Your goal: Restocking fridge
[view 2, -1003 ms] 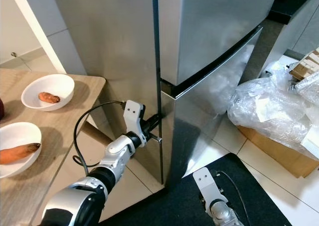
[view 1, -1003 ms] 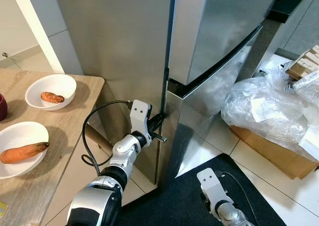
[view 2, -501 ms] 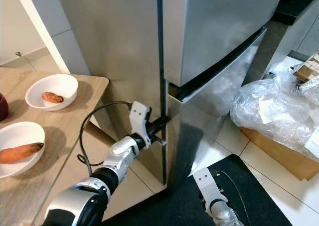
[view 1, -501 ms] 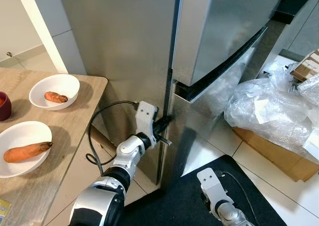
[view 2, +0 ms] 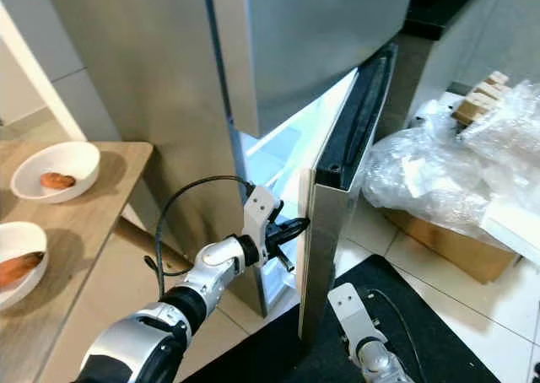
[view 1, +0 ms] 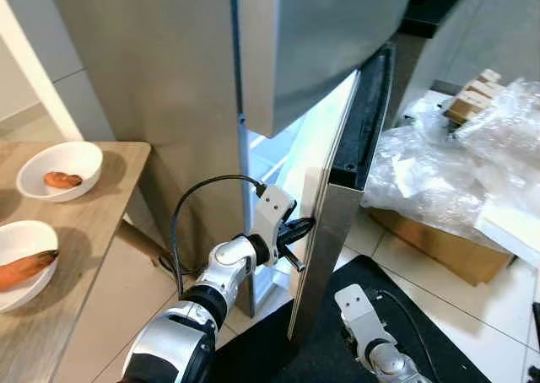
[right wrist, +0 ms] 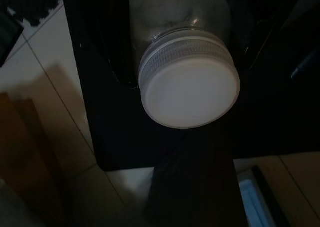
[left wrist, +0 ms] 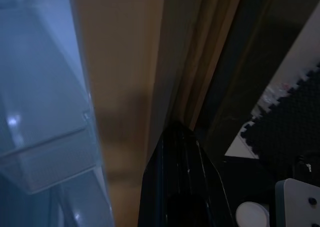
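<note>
In plain view by the lower fridge door [view 1: 325,223], the left gripper [view 1: 297,229] is seen at that door's inner edge, its fingers together. At six o'clock, the right gripper [right wrist: 190,152] is clamped on a white-lidded jar [right wrist: 187,82], the jar's body lost in shadow.

A wooden table [view 1: 93,223] stands to the left of the scene. On it sit two white bowls: the far bowl [view 1: 59,168] holds a small sweet potato [view 1: 57,180], the near bowl [view 1: 21,248] a longer one [view 1: 25,267]. Well to the table's right, crumpled clear plastic wrap [view 1: 447,180] lies heaped on a cardboard box [view 1: 439,248]. A black mat [view 1: 312,349] covers the floor tiles between them.
</note>
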Robot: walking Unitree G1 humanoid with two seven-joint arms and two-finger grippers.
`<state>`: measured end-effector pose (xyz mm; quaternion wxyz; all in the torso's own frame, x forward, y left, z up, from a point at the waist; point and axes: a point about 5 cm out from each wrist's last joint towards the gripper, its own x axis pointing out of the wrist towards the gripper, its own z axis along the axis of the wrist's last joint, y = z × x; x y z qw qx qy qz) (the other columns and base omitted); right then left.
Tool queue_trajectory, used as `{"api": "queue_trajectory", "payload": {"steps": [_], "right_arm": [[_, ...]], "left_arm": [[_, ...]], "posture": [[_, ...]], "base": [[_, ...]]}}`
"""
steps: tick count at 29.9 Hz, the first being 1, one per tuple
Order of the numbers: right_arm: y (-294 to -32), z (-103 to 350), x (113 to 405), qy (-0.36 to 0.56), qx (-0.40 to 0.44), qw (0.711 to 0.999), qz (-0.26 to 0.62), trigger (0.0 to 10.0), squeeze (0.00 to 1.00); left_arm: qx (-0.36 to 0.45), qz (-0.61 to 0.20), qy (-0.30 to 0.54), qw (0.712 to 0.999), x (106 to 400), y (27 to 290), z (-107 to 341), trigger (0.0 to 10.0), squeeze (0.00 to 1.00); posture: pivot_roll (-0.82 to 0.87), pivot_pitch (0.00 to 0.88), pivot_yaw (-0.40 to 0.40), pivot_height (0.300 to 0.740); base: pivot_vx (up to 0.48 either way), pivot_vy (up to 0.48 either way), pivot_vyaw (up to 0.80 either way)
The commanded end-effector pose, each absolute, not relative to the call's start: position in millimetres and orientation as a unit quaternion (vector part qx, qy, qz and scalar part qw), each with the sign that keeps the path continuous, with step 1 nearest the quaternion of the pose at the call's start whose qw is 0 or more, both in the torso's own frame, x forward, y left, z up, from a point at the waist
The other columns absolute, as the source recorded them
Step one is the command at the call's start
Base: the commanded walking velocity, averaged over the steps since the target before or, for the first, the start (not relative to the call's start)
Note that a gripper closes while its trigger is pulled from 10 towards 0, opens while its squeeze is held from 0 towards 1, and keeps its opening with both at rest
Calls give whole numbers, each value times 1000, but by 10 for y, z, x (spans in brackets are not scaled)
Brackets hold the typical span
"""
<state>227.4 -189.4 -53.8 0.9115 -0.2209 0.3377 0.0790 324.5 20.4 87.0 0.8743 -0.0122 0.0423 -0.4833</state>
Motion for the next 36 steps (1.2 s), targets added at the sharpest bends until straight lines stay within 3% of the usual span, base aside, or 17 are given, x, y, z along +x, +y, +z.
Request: {"api": "queue_trajectory", "payload": {"steps": [1, 5, 8, 12, 15, 18, 24, 30, 36], "right_arm": [[-1908, -545, 2254, 337, -217, 913, 75, 10000, 0], [-1904, -560, 2229, 339, -215, 913, 74, 10000, 0], [-1903, -563, 2223, 339, -214, 913, 73, 10000, 0], [-1899, -581, 2194, 343, -213, 912, 73, 10000, 0], [-1898, -586, 2188, 344, -213, 912, 74, 10000, 0], [-1884, -588, 2189, 345, -214, 911, 78, 10000, 0], [-1864, -573, 2222, 343, -216, 911, 81, 10000, 0], [-1880, -559, 2243, 341, -218, 911, 78, 10000, 0], [-1948, -571, 2209, 345, -226, 909, 64, 10000, 0]], "left_arm": [[-67, -511, 5, 857, 3113, -236, 1016, 10000, 0], [-77, -484, 1, 872, 3146, 117, 919, 10000, 0], [-83, -473, 2, 877, 3145, 213, 886, 10000, 0], [-93, -424, 14, 901, 2996, 791, 677, 10000, 0], [-94, -410, 15, 907, 2953, 906, 652, 10000, 0], [-95, -343, 27, 934, 2820, 1307, 544, 10000, 0], [-72, -244, 73, 964, 2662, 1726, 255, 10000, 0], [-62, -177, 109, 976, 2567, 1805, 109, 10000, 0], [-86, -231, 112, 963, 2624, 1449, 143, 10000, 0]], "posture": [[-139, 103, 29, 740], [-136, 105, 38, 740], [-136, 106, 39, 740], [-125, 107, 37, 740], [-124, 107, 36, 740], [-114, 105, 27, 740], [-108, 100, 22, 740], [-112, 91, 21, 740], [-123, 86, 24, 740]], "base": [[0, 0, 0], [0, 0, 0], [0, 0, 0], [0, 0, 0], [0, 0, 0], [0, 0, 0], [0, 0, 0], [0, 0, 0], [0, 0, 0]]}}
